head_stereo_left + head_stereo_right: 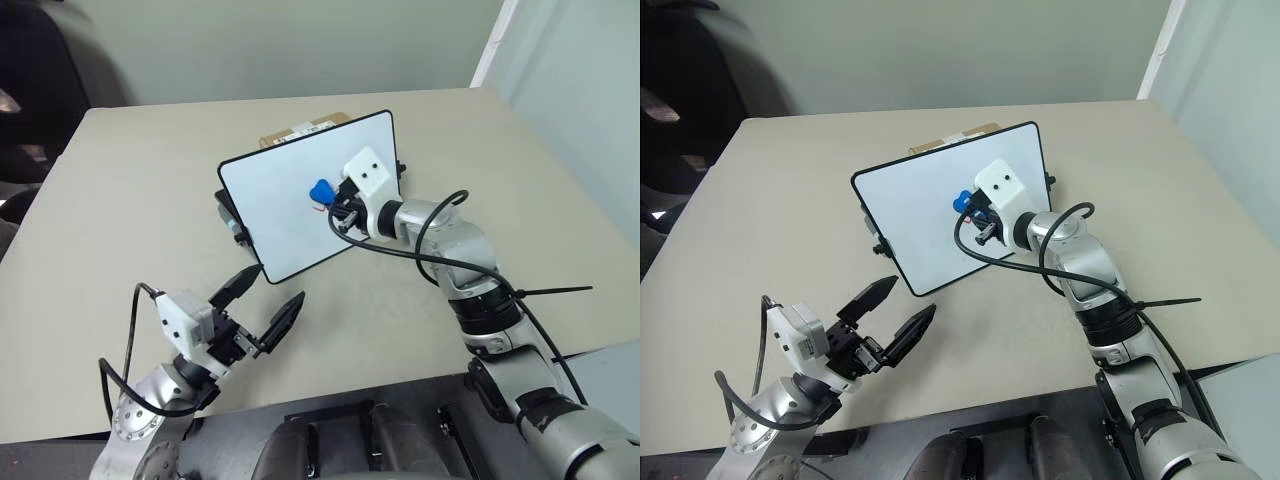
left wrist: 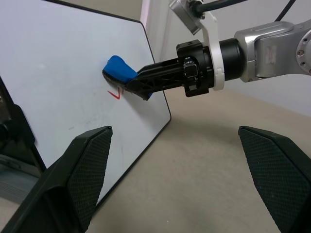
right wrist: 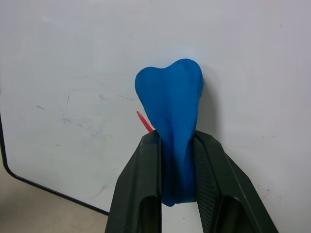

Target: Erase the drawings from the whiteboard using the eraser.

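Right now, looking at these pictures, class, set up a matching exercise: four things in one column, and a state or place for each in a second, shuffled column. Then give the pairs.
Things:
1. eraser
2. left tool
3. red mark
4. whiteboard

States or places:
A. open, holding nothing
B. propped up tilted on the table
C. pinched in the right tool, against the board
D. on the board beside the eraser

Pairs: 1-C, 2-A, 3-D, 4-B
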